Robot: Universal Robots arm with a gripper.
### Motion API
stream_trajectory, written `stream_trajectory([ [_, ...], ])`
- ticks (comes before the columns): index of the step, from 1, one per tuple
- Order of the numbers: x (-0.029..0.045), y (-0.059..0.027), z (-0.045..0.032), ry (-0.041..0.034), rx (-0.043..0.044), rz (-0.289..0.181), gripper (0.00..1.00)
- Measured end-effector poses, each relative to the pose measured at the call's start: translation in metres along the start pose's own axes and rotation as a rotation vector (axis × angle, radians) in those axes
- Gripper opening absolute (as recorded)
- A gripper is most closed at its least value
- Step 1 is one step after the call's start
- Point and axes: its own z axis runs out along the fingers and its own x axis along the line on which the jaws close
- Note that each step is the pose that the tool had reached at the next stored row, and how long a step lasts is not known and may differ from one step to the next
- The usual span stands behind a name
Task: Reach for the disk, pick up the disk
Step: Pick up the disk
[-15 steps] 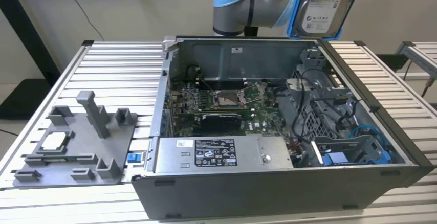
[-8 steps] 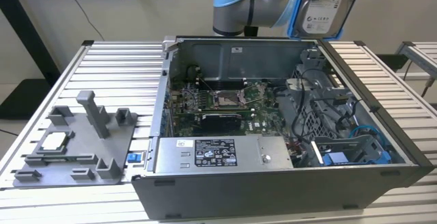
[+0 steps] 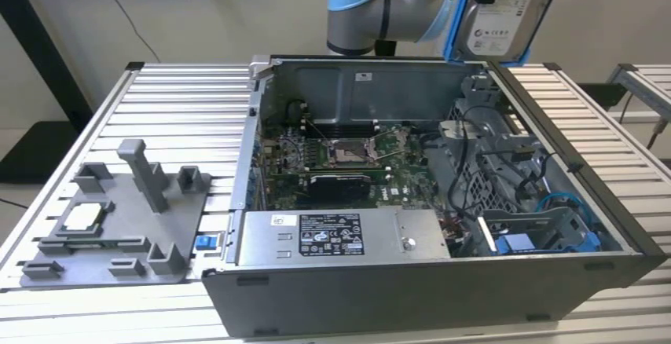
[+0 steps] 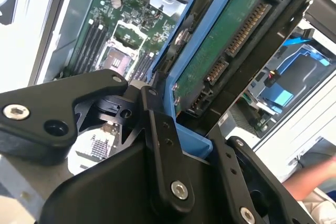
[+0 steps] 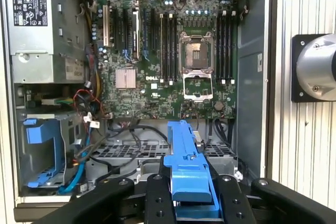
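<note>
Black metal links of the gripper point(image 4: 173, 129) fill the foreground of the second wrist view, and its fingers point(image 4: 157, 145) are clamped on the bright blue bracket of the disk point(image 4: 220, 45). There the disk shows its green circuit-board underside and a row of connector pins, tilted away from the camera. In the first wrist view the same blue bracket edge point(image 5: 186, 171) stands between the two black fingers point(image 5: 157, 198), so the gripper point(image 5: 190, 195) is closed on the disk and carries it.

Below it in that view lies the open computer case point(image 5: 252, 77), with the motherboard point(image 5: 163, 56) and its bare processor socket point(image 5: 195, 53), rows of memory slots, a silver power supply point(image 5: 42, 24) and a blue plastic caddy point(image 5: 39, 135) with no drive in it, beside loose black and blue cables.

In the exterior view the case point(image 3: 419, 297) sits on a ribbed metal table point(image 3: 168, 93). To the exterior view's left of the case rests a grey fixture plate point(image 3: 115, 218) with upright posts and a small square silver chip point(image 3: 82, 217) on it. Farthest back and highest up, the arm point(image 3: 388, 6), with a pale blue joint cap, holds the disk point(image 3: 505, 22) upright, well above the rear corner of the case, its white label facing the camera.
</note>
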Motion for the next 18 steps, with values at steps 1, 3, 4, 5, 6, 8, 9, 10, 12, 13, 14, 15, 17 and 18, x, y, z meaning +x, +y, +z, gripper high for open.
stream_trajectory([
  [1,0.0,0.0,0.0,0.0,0.0,0.0,0.0],
  [3,0.0,0.0,0.0,0.0001,0.0,0.0,0.0],
  [4,0.0,0.0,0.0,0.0001,0.0,0.0,0.0],
  [5,0.0001,0.0,0.0,0.0001,0.0,0.0,0.0],
  [6,0.0001,0.0,0.0,0.0001,0.0,0.0,0.0],
  [8,0.0002,0.0,0.0,0.0001,0.0,0.0,0.0],
  [9,0.0002,0.0,0.0,0.0001,0.0,0.0,0.0],
  [10,0.0002,0.0,0.0,0.0001,0.0,0.0,0.0],
  [12,0.0002,0.0,0.0,0.0001,0.0,0.0,0.0],
  [13,0.0002,0.0,-0.0001,0.0002,0.0,0.0,0.0],
  [14,0.0003,0.0,0.0,0.0001,0.0,0.0,0.0],
  [15,0.0003,0.0,0.0,0.0002,0.0,0.0,0.0],
  [17,0.0003,-0.0001,-0.0001,0.0001,0.0,0.0,0.0],
  [18,0.0006,-0.0001,0.0,0.0001,0.0,0.0,0.0],
])
